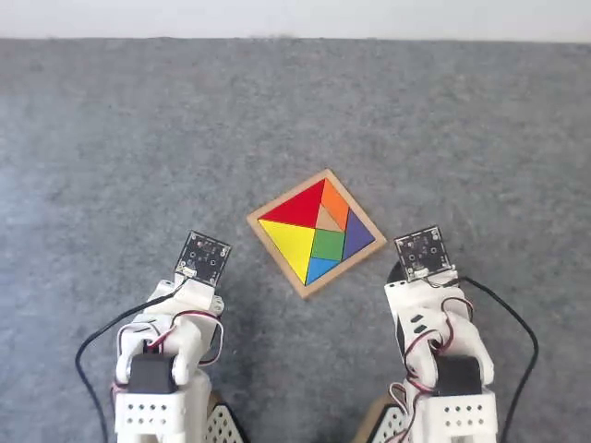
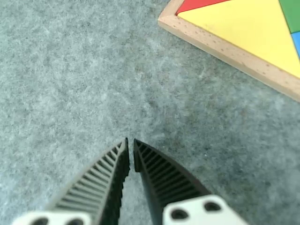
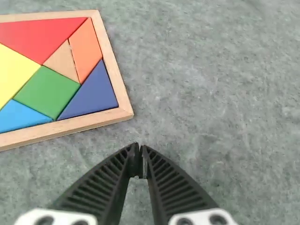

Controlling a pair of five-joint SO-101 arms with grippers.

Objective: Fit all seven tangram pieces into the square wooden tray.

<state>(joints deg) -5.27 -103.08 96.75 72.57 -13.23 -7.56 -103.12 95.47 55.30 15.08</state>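
Note:
The square wooden tray (image 1: 271, 240) lies turned like a diamond in the middle of the grey mat. Inside it sit a red triangle (image 1: 297, 208), yellow triangle (image 1: 291, 242), orange piece (image 1: 335, 205), tan triangle (image 1: 327, 220), green square (image 1: 327, 244), purple triangle (image 1: 355, 235) and light blue triangle (image 1: 319, 269), flush together. My left gripper (image 2: 131, 143) is shut and empty, over bare mat near the tray's left corner (image 2: 225, 49). My right gripper (image 3: 140, 149) is shut and empty, just off the tray edge (image 3: 70, 124) by the purple triangle (image 3: 91, 96).
Grey carpet-like mat (image 1: 138, 138) covers the whole table around the tray. Both arm bases (image 1: 152, 388) stand at the near edge, left and right of the tray, with black cables looping beside them. A pale wall strip runs along the far edge.

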